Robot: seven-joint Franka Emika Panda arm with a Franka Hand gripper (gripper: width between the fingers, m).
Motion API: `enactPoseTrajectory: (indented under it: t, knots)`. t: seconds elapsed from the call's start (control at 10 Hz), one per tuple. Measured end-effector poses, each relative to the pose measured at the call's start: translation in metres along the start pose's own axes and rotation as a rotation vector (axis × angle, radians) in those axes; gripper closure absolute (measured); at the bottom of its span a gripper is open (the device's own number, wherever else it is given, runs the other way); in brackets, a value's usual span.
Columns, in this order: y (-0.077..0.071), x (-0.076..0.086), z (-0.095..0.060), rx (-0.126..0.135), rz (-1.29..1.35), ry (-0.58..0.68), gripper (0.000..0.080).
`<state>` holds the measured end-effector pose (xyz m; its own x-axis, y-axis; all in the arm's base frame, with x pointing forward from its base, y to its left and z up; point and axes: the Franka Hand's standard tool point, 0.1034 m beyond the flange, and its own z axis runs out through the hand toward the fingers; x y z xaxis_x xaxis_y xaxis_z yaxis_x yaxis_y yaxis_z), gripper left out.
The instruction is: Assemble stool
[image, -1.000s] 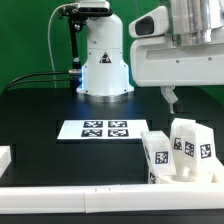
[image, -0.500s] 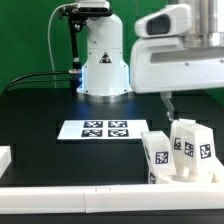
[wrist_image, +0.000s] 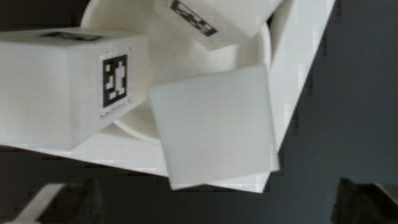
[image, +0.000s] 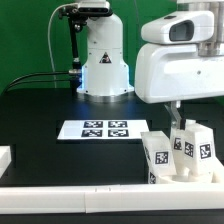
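**A:** While the arm hangs over the parts at the exterior view's right, I'd call this the approach to grip and turn a standing leg. Legs stand upright in a tight cluster just inside the rail, well apart from the marker board.

**B:** And the seat?

**A:** A white curved edge shows under the legs on the wrist view; likely the seat, but I can't be sure.

**B:** Gripper?

**A:** Just above the legs, holding nothing. Two dark tips sit at opposite edges of the wrist view, so the fingers look spread wide, touching no part.

**B:** Next move?

**A:** Judging from here: centre over one leg, descend straight, and close without nudging its neighbours, since they're packed close.
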<state>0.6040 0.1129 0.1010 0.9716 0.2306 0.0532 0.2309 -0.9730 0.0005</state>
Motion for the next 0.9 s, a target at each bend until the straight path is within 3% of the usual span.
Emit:
enactPoseTrajectory:
  t: [0.2,0.4,0.5,0.6,0.7,0.9]
  knots:
    - [-0.005,0.000,0.020,-0.011,0.007,0.010,0.0150]
    - [-0.005,-0.001,0.021,-0.011,0.028,0.008,0.0150]
    - [-0.005,-0.001,0.021,-0.011,0.058,0.008,0.0285]
    - [-0.005,-0.001,0.021,-0.010,0.091,0.009,0.0285]
    - [-0.005,-0.001,0.021,-0.010,0.172,0.009,0.0424]
    - [0.000,-0.001,0.021,-0.009,0.273,0.008,0.0460]
